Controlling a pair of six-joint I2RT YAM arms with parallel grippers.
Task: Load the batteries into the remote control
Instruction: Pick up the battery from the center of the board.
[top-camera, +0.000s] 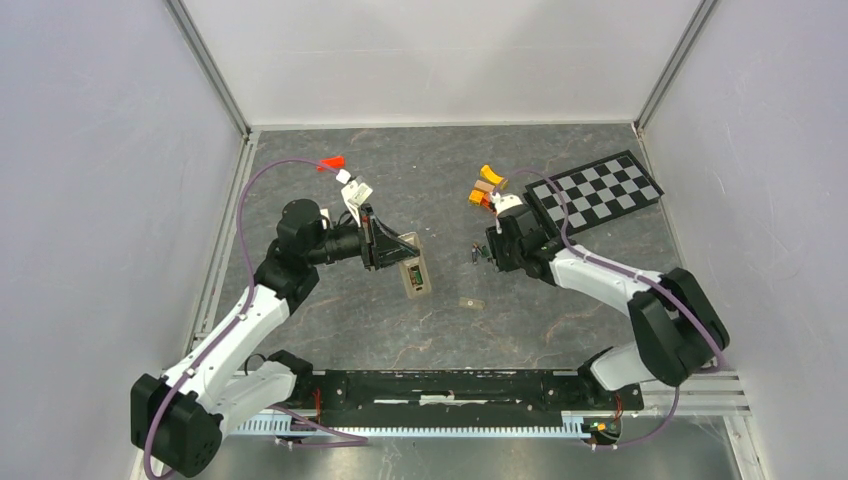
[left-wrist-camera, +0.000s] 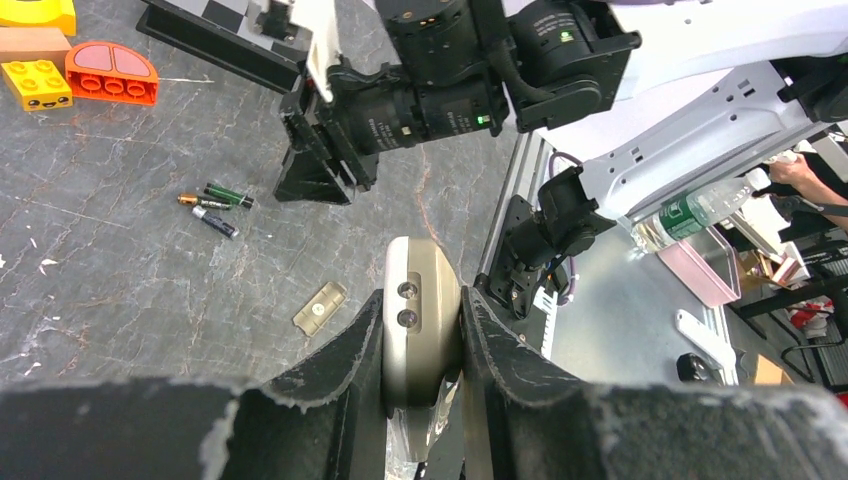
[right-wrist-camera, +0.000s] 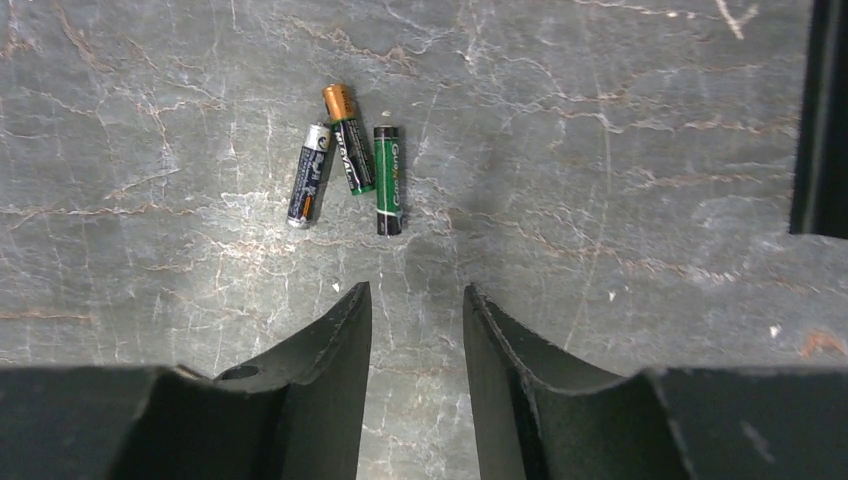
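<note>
With the left hand (left-wrist-camera: 422, 300) clenched on the remote control (left-wrist-camera: 418, 265), the released right hand (right-wrist-camera: 415, 300) could pinch two of the bunched batteries (right-wrist-camera: 350, 155) together.

A robotics lab: white-walled test enclosure (top-camera: 440, 60), checkerboard calibration board (top-camera: 597, 190), aluminium frame rails (top-camera: 210, 65).

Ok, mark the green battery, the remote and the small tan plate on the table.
green battery (right-wrist-camera: 388, 180): right wrist view, middle of its green wrap.
remote (left-wrist-camera: 420, 335): left wrist view, tan body just below its two round marks.
small tan plate (left-wrist-camera: 320, 308): left wrist view, its centre.
</note>
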